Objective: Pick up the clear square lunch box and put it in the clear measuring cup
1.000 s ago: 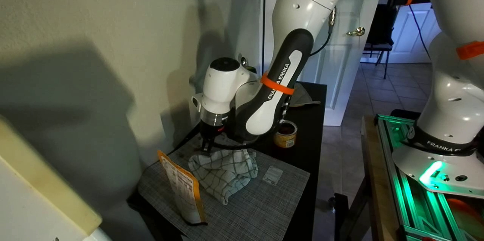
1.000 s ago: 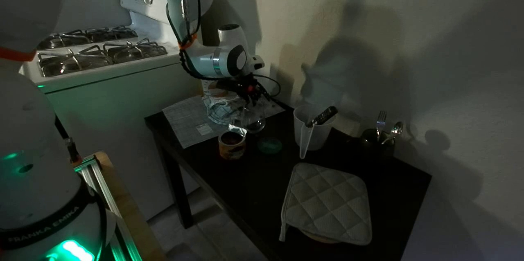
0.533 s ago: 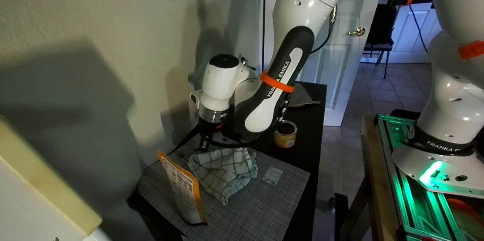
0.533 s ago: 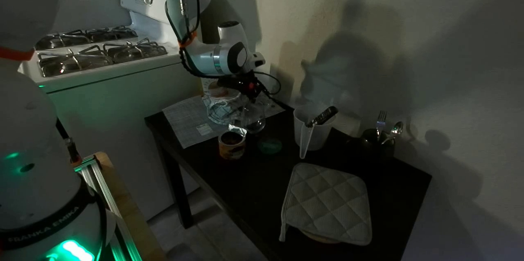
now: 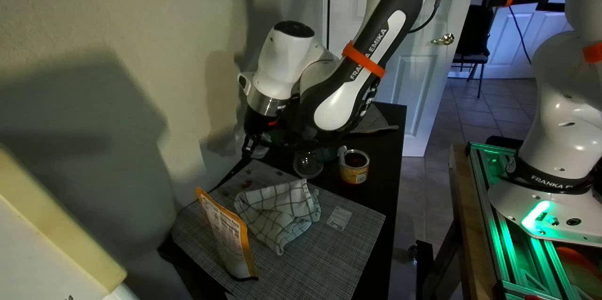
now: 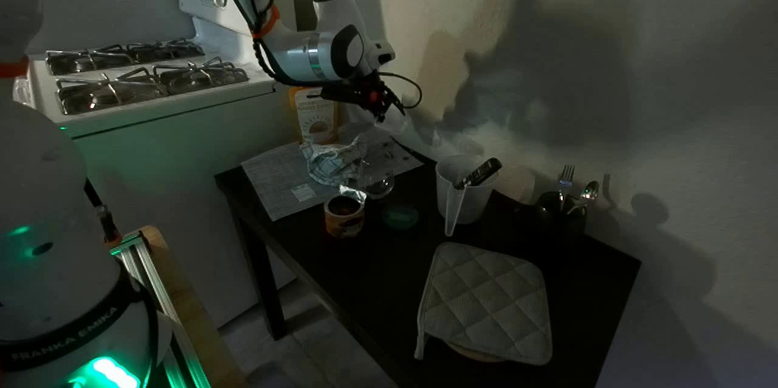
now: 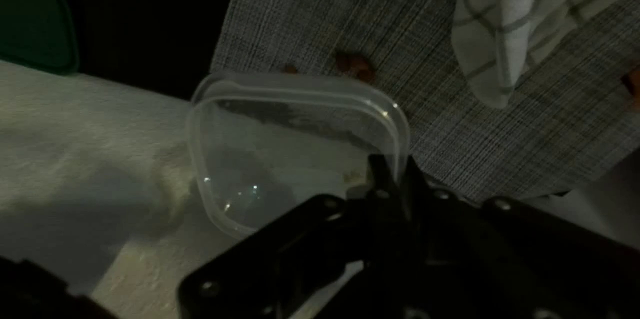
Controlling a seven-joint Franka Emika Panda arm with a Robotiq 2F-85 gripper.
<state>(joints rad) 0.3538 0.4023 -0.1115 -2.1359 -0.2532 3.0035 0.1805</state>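
Gripper (image 7: 394,165) pinching lunch box (image 7: 290,144), apparently aloft, measuring cup (image 6: 473,202) apart

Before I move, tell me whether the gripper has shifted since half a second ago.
Yes: in an exterior view, the gripper has risen, away from the checkered towel.

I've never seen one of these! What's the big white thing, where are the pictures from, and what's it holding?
That's a robot arm. Two cameras watch from outside it; a third rides on its wrist and took the dark close-up. Its gripper, like two fingers, pinches one side of a clear lunch box above the dark table. Down there are a checked cloth on a grey mat, a quilted pad, and a see-through measuring cup, where the box should go.
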